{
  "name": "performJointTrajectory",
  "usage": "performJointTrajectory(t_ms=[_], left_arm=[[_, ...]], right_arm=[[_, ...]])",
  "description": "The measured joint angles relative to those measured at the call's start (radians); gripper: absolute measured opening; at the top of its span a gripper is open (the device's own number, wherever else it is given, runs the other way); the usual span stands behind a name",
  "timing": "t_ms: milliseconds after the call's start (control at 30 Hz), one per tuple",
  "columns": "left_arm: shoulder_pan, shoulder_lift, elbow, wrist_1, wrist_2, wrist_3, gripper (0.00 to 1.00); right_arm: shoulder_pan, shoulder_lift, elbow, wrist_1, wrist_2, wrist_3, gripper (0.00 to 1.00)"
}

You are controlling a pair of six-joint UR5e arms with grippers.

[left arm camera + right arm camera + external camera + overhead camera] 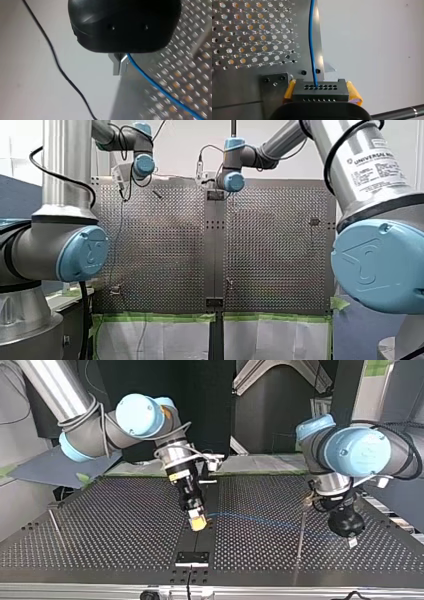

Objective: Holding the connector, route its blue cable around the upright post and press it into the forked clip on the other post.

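- Clamping the connector (320, 90) between its yellow pads (355, 93), my right gripper (198, 522) hangs tilted over the middle of the perforated table (125, 530) in the top view. Its fingertips are low over the surface, but whether they touch it cannot be told.
- From a hole in the connector's upper row, the blue cable (312, 50) runs straight ahead of the gripper in the right wrist view, along a smooth strip of the table.
- Across the top view the cable runs rightward from the right gripper in a shallow arc, low over the table.
- Further right it crosses the thin upright post (299, 546) about halfway up. On which side of the post it passes cannot be told.
- At the top view's right, my left gripper (352, 542), black, points down at the table just past the post, and the cable ends there.
- Its metal fingers (119, 65) sit pressed together in the left wrist view, pinching the cable, which emerges beside them and slants away over the perforated surface.
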Motion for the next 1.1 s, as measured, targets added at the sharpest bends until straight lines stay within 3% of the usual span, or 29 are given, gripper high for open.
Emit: performJointTrajectory(t_ms=[433, 833, 1100], left_arm=[[0.107, -0.091, 0.02, 0.041, 0.107, -0.059, 0.0], [0.213, -0.117, 0.024, 0.084, 0.213, -0.096, 0.0], [0.231, -0.126, 0.024, 0.078, 0.278, -0.095, 0.0]], right_arm=[[0.0, 0.043, -0.025, -0.01, 0.0, 0.0, 0.0], [0.0, 0.089, -0.056, -0.018, 0.011, 0.0, 0.0], [-0.013, 0.097, -0.057, -0.025, 0.036, 0.0, 0.0]])
